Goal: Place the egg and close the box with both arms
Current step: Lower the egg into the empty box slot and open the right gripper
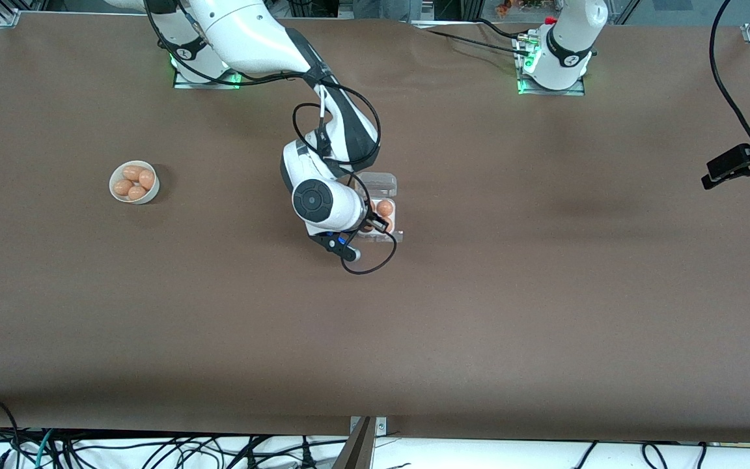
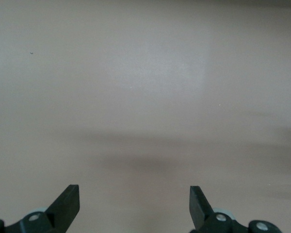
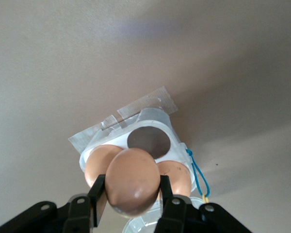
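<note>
Right gripper [image 3: 130, 194] over the box [image 1: 380, 212] at mid-table, fingers clamped on an egg [image 3: 133, 180] above one empty cell (lid hinged open). Left gripper [image 2: 135, 204] waits, jaws wide apart, holding nothing, over bare table [image 2: 145, 87]. Bowl [image 1: 134, 182] of eggs toward the right arm's end.

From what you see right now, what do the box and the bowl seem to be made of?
The box looks like thin moulded white plastic with a clear glossy lid: the table shows through the lid. The bowl seems glazed ceramic or smooth plastic, I cannot tell which; its white rim looks thick. The right gripper holds an egg over the box.
</note>
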